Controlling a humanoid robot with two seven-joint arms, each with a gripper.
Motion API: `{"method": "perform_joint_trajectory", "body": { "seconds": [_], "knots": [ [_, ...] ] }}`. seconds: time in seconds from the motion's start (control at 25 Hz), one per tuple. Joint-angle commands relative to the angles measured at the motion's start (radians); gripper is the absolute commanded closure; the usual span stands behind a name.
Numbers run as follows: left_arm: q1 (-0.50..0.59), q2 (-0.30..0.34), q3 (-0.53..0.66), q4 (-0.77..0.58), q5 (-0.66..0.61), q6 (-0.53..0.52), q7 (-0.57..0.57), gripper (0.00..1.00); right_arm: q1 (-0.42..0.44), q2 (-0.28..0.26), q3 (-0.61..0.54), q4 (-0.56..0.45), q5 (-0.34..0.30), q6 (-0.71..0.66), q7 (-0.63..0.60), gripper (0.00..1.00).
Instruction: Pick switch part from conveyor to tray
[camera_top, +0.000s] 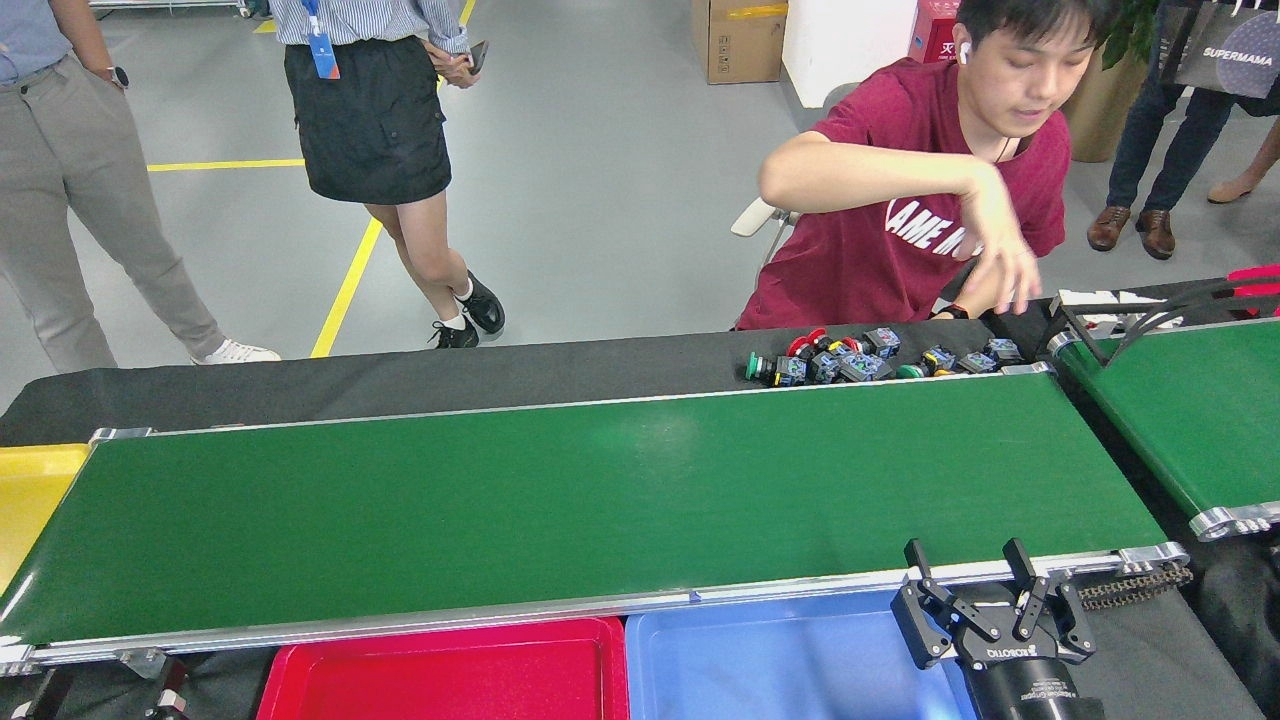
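The conveyor (560, 500) is a long green belt with silver rails, and no switch part lies on it. Several switch parts (870, 358) with red, green and blue heads are heaped on the black cloth behind its far rail. My right gripper (966, 562) stands open and empty at the near rail, over the right end of the blue tray (780, 660). A red tray (440, 672) sits left of the blue one. Only two dark fingertips of my left gripper (105, 692) show at the bottom left edge, set wide apart.
A seated person in a red shirt holds a hand (1000, 270) above the far right corner, near the parts. A second green belt (1190, 410) angles in at right. A yellow tray (30, 495) sits at the left end. People stand behind.
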Motion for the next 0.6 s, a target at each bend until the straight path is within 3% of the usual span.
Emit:
{"method": "perform_joint_trajectory", "body": {
  "seconds": [0.0,0.56],
  "knots": [
    [-0.003,0.004,0.008,-0.008,-0.002,0.002,0.005,0.00,-0.005,0.004,-0.003,-0.014,-0.002,0.001,-0.001,0.01],
    [-0.001,0.004,0.011,-0.008,0.000,0.000,0.005,0.00,-0.004,0.002,-0.003,-0.014,-0.002,0.001,0.001,0.01]
  ]
}}
